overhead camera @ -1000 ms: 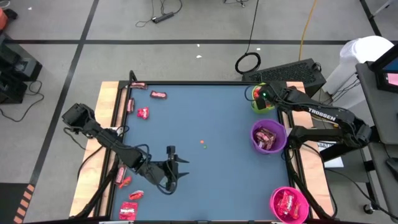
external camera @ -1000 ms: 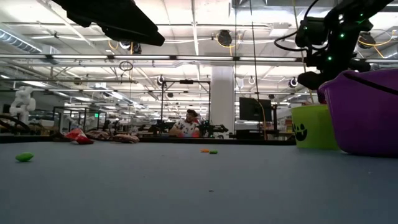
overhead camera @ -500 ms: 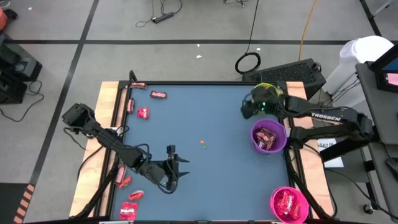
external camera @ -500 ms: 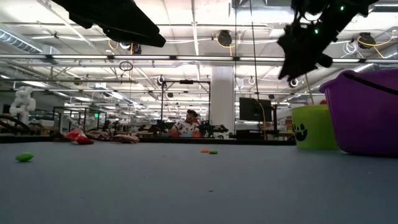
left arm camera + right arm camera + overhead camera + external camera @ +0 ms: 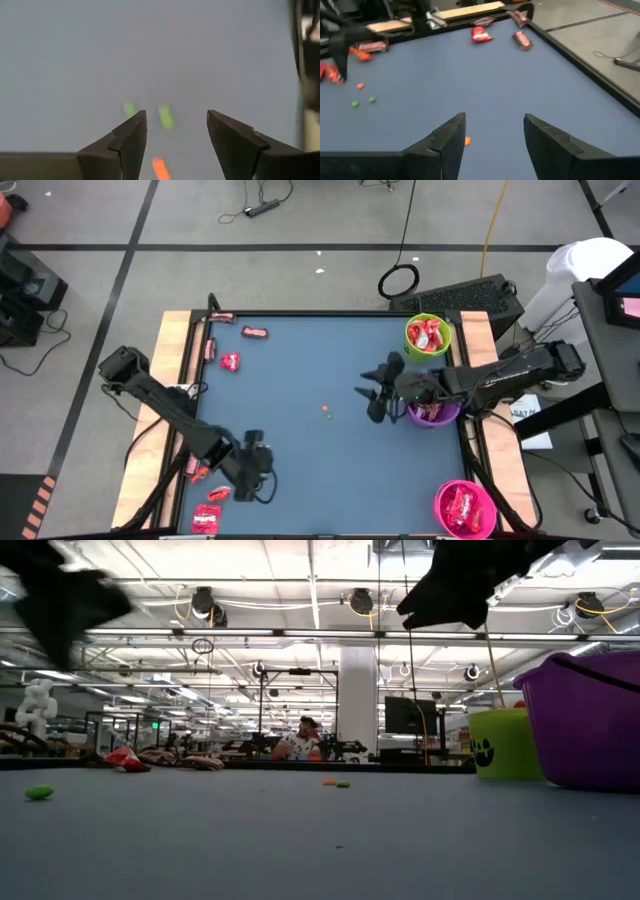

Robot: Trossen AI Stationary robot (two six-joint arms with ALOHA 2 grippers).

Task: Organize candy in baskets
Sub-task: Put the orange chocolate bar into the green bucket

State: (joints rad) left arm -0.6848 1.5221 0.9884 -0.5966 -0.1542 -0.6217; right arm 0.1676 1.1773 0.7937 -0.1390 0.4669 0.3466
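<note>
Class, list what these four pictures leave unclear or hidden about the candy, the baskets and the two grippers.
- Purple basket: in the high view the right arm covers part of it, so its contents cannot all be seen.
- Pink basket: out of sight in the low view.
- Left gripper: blurred in the high view.
- Loose dots: smeared streaks in the left wrist view.

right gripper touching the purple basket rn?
Apart. In the high view the right gripper hangs over bare mat, with its arm between it and the purple basket; the right wrist view shows only mat and an orange dot between the open fingers.
</note>
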